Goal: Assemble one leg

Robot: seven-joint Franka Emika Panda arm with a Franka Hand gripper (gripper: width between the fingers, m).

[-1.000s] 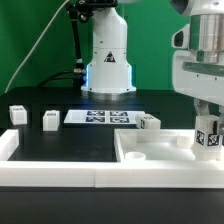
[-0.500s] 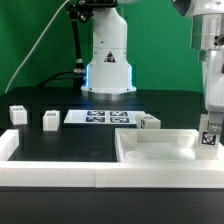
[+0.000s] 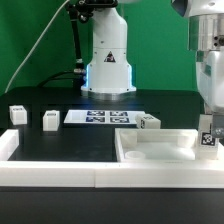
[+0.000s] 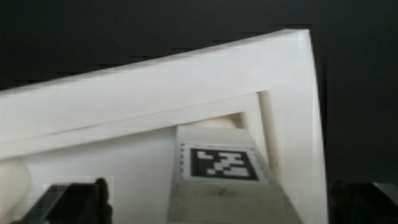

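**Leg set in the tray's near corner**

Legs come first from the exterior view's left: two small white tagged blocks [image 3: 17, 114] [image 3: 51, 120] on the black table [image 3: 60, 140], then the flat white marker board [image 3: 105, 117], another block [image 3: 149, 122], the large white rimmed tray [image 3: 150, 150]. At the right, the gripper [image 3: 208, 128] releases the tagged white leg [image 3: 207, 139] in the tray's corner. Seating it needed careful alignment. Only square marker patterns, no readable writing.

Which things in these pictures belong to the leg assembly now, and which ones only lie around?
In use:
- the leg, tagged, at the tool
- the white tray part under it, at the exterior view's right

Lying about:
- two small white blocks at the exterior view's left
- another tagged block behind the tray part
- the marker board
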